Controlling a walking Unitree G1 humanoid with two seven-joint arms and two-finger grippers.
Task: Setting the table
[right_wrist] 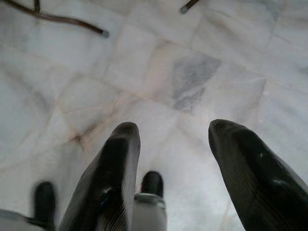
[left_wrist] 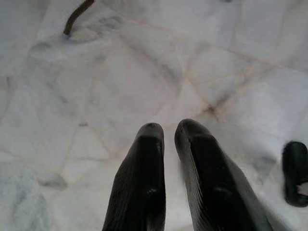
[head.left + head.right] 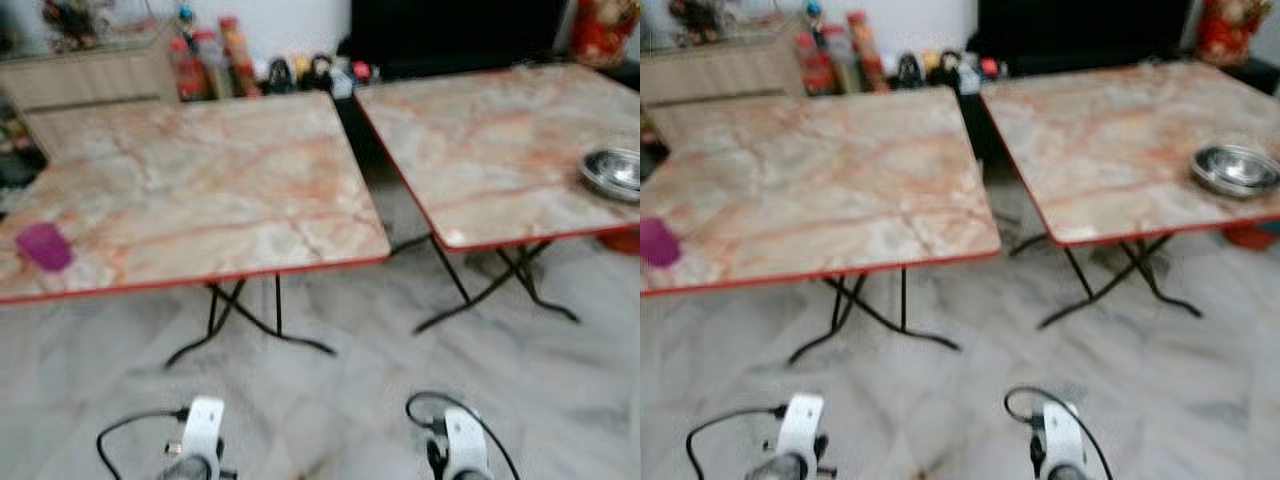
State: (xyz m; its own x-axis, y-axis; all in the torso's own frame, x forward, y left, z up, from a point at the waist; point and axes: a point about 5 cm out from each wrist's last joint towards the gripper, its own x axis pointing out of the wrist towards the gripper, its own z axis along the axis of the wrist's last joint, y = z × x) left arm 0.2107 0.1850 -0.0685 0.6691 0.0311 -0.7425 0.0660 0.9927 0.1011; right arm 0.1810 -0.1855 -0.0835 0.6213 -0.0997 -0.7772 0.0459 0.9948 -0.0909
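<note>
My left pincer (image 2: 168,132) hangs nearly closed and my right pincer (image 1: 173,132) spread open, both empty over the pale marble floor (image 3: 340,400). I judge I should walk closer first: the small purple plastic cup (image 3: 44,246) sits at the left edge of the left marble-topped folding table (image 3: 200,190), the shiny round steel bowl (image 3: 612,172) at the right edge of the right table (image 3: 490,140).

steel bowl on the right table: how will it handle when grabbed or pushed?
The steel bowl looks like thin shiny metal, so probably rigid, light and slippery against the fingers. It seems wide and shallow, so unlikely to tip. Sitting near the right table's red edge on a smooth marbled top, it would likely slide easily if pushed.
</note>
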